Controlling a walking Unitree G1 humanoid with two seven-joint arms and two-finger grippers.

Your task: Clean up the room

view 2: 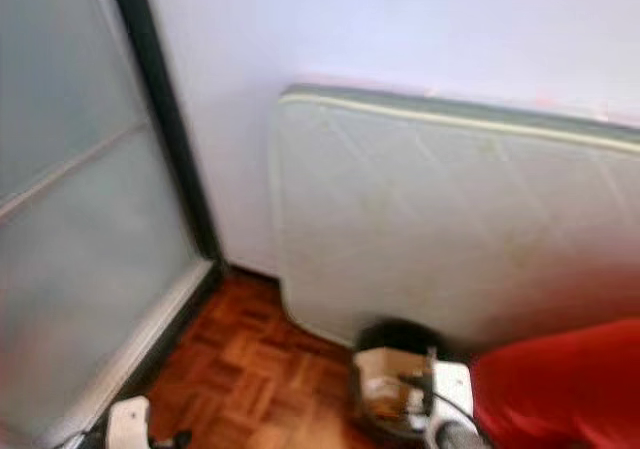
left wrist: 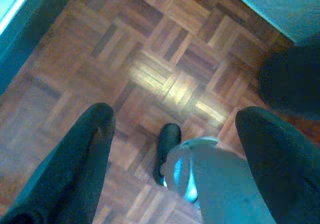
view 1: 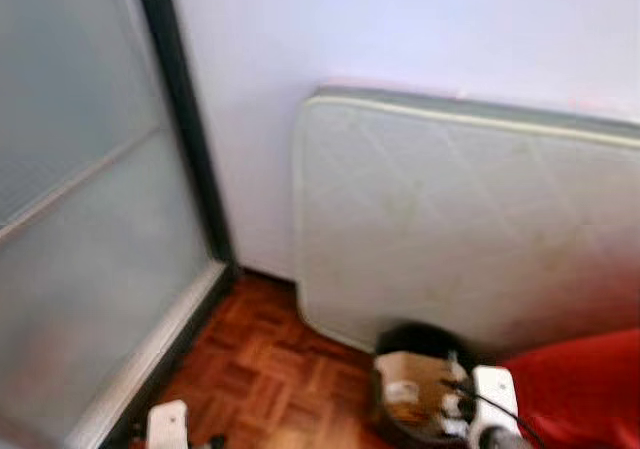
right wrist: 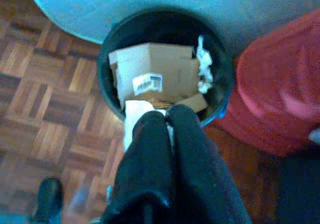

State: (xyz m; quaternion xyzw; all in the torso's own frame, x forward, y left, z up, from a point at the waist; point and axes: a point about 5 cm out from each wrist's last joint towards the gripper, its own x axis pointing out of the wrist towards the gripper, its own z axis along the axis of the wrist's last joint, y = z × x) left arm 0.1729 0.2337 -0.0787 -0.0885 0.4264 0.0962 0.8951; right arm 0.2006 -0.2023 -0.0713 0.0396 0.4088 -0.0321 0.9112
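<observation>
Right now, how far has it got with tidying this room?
Some rubbish is already binned: the black bin holds a cardboard box and crumpled paper. In hand: the right hand is shut on a white piece of paper, held at the bin's rim and not yet dropped. The left hand is open over parquet floor. What else needs tidying I cannot tell.
</observation>
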